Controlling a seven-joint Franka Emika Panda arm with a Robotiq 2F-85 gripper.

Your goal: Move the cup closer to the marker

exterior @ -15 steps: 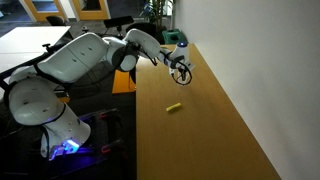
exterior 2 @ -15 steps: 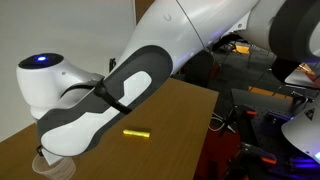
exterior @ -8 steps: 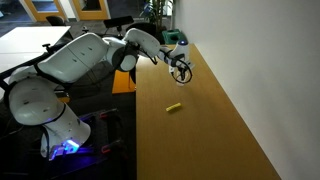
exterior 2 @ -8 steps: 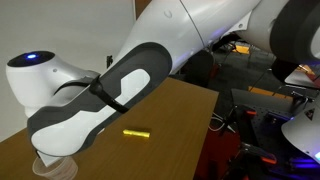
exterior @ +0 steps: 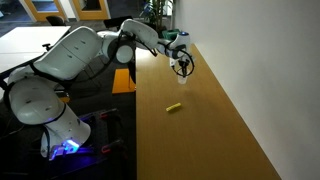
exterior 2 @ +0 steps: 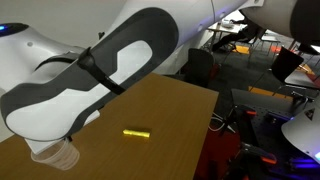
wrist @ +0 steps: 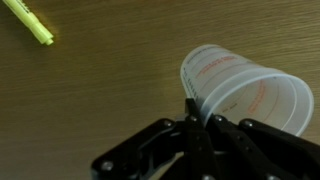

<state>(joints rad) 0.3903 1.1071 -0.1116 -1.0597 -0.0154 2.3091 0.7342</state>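
In the wrist view the marker [wrist: 30,22] lies upper left on the table [wrist: 100,90]. The cup [wrist: 250,95], tilted, is well apart to its right, its rim pinched in the narrowed gripper [wrist: 197,122]. The grasp seems made, but the carry toward the marker is not yet done. The cup is lifted, and in an exterior view the arm [exterior 2: 100,80] hides the gripper.

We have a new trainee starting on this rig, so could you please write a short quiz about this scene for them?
1. Fill in: the marker lying on the wooden table is ___ in colour.
2. True or false: the cup touches the marker.
3. Multiple choice: in the wrist view, the jaws are shut on A) the cup's rim, B) the marker, C) nothing.

Key: 1 yellow; 2 false, since they lie well apart; 3 A.
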